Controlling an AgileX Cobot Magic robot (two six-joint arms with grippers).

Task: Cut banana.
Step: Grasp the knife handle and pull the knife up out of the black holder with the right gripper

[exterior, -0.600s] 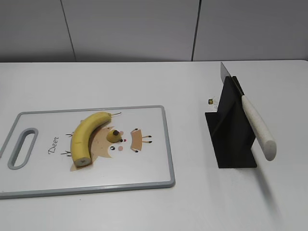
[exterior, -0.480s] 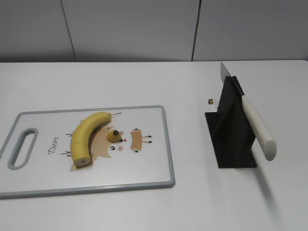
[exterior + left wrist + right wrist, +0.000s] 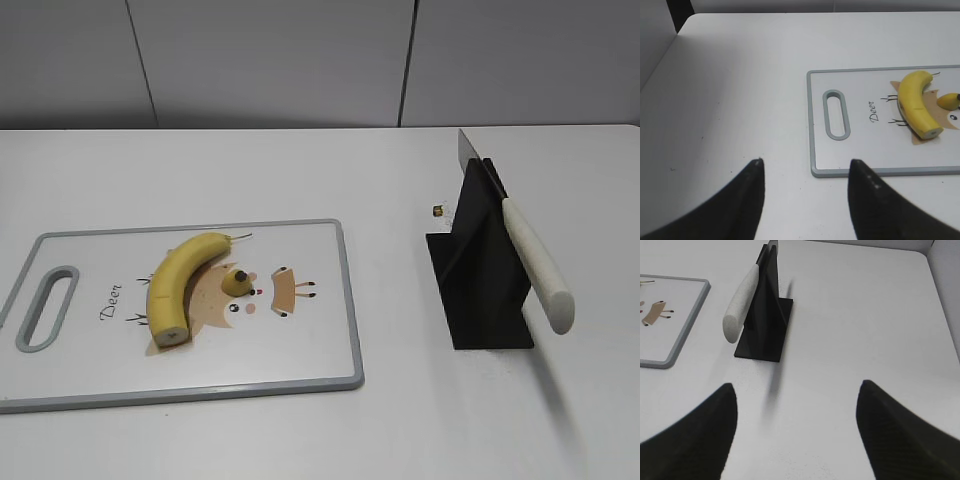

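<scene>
The banana lies curved on the white cutting board, its flat cut end toward the front; it also shows in the left wrist view. A tiny yellow stub with a dark tip lies beside it. A knife with a pale handle rests in a black stand; the right wrist view shows the handle and the stand. My left gripper is open and empty above the table, short of the board's front edge. My right gripper is open and empty, well short of the stand. Neither gripper shows in the exterior view.
The cutting board has a grey rim and a handle slot at its left end. A small dark speck lies on the table behind the knife stand. The table's left edge meets a wall.
</scene>
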